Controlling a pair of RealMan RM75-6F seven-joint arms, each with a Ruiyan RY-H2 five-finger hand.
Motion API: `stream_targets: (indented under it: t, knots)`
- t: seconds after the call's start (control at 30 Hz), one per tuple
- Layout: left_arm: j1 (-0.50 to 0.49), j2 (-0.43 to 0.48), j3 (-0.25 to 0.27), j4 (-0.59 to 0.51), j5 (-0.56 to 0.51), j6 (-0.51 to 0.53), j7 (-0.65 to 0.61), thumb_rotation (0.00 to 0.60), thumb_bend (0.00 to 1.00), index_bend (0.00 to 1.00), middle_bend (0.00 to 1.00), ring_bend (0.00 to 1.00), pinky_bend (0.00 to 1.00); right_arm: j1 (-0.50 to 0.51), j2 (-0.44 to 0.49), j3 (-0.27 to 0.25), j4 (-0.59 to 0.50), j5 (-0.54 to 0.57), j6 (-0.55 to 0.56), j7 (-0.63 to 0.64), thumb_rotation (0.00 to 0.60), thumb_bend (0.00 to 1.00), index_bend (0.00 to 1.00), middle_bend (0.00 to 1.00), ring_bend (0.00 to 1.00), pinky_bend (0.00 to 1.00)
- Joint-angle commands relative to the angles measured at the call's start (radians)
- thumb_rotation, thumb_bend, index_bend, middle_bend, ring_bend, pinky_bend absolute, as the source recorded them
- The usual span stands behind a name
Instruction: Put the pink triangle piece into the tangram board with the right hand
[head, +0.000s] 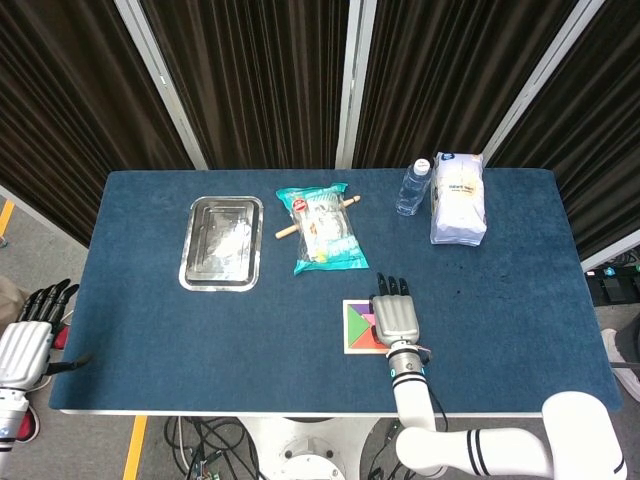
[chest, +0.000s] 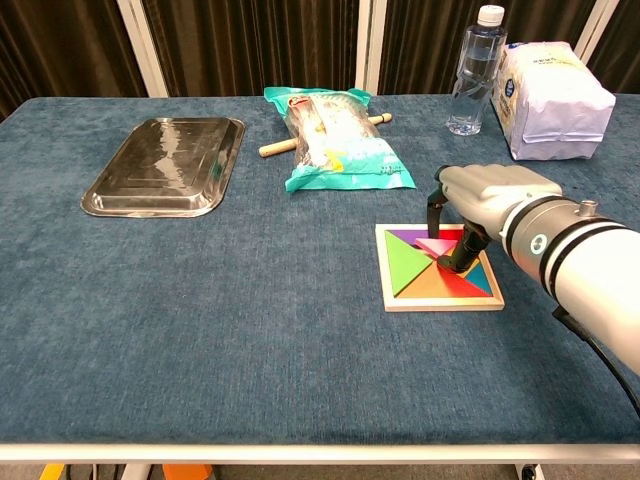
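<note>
The wooden tangram board lies on the blue table at front right, filled with coloured pieces. My right hand hangs over its far right part, palm down. A fingertip and the thumb pinch the pink triangle piece, which sits low over the board's upper middle, next to the green and purple pieces. In the head view the right hand covers the right half of the board. My left hand hangs off the table's left front corner with its fingers apart, holding nothing.
A metal tray lies at the back left. At the back middle sits a green snack bag on a wooden stick. A water bottle and a white bag stand at the back right.
</note>
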Motion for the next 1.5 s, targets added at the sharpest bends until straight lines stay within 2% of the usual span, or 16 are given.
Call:
stream_targets:
  t: [0.03,0.8,1.17,1.5]
  knots:
    - [0.000,0.000,0.000,0.001,0.000,-0.001,-0.001,0.600,0.00,0.00,0.00,0.00,0.00,0.001,-0.002,0.001,0.004,-0.001,-0.001,0.001,0.600,0.31,0.55,0.00,0.00,0.00]
    - [0.009,-0.003,0.005,0.016,0.003,0.004,-0.012,0.600,0.00,0.00,0.00,0.00,0.00,0.005,-0.010,0.002,0.018,0.011,-0.014,-0.008,0.600,0.31,0.53,0.00,0.00,0.00]
    - [0.009,-0.002,0.004,0.013,0.003,0.004,-0.010,0.600,0.00,0.00,0.00,0.00,0.00,0.005,0.002,0.000,0.008,0.022,-0.028,-0.009,0.600,0.28,0.38,0.00,0.00,0.00]
    - [0.008,-0.002,0.002,0.010,0.003,0.004,-0.008,0.600,0.00,0.00,0.00,0.00,0.00,0.004,0.020,0.000,-0.011,0.016,-0.038,0.008,0.600,0.24,0.20,0.00,0.00,0.00]
